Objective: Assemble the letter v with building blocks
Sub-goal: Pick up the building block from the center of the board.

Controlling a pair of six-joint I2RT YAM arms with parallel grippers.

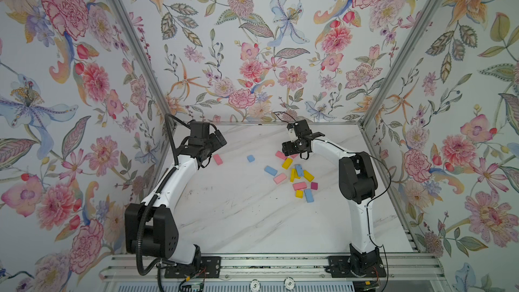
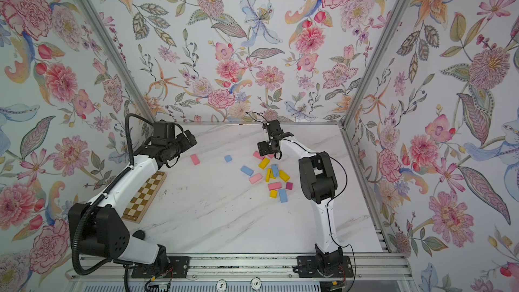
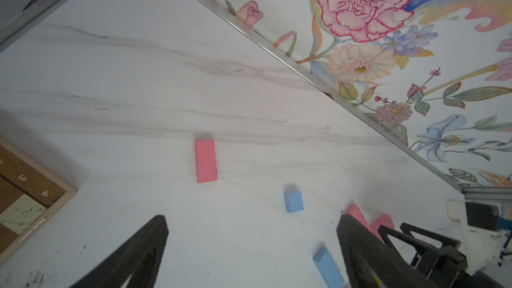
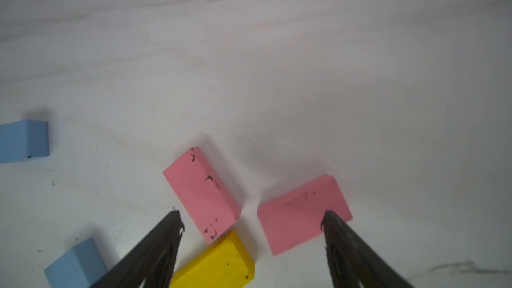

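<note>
Several building blocks in pink, light blue, yellow and one magenta lie loosely clustered right of the table's middle. One pink block lies apart at the far left, and a small blue block sits between it and the cluster. My left gripper is open and empty, high above the table, well away from that lone pink block. My right gripper is open, low over the cluster's far edge. Its jaws straddle two pink blocks and a yellow one, gripping none.
A brown-and-cream checkered board lies at the table's left side, partly under my left arm. Flowered walls close in the back and both sides. White marble tabletop stretches in front of the blocks.
</note>
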